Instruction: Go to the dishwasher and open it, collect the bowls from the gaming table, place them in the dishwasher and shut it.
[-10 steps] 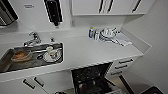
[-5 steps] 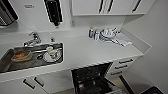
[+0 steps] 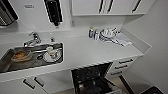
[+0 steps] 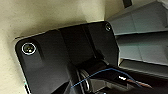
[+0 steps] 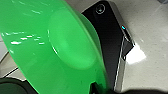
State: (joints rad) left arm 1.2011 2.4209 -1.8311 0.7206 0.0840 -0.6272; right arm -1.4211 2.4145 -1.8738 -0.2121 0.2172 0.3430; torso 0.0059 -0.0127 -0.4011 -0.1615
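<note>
The dishwasher [image 3: 91,78] stands open under the white counter, its door folded down and its dark racks showing. In the right wrist view a bright green bowl [image 5: 50,47] sits tilted, very close to the camera and above the pale floor. My right gripper [image 5: 95,88] is shut on the bowl's rim. In the left wrist view I see the robot's own dark plate over the pale floor, with grey panels beside it. The gaming table is out of view.
A steel sink [image 3: 7,65] on the left holds an orange-brown dish [image 3: 21,55], a plate and a cup [image 3: 52,53]. Bottles and stacked dishes [image 3: 107,33] stand at the counter's back right. Drawers [image 3: 122,65] flank the dishwasher on the right and white cabinet doors [image 3: 32,82] on the left.
</note>
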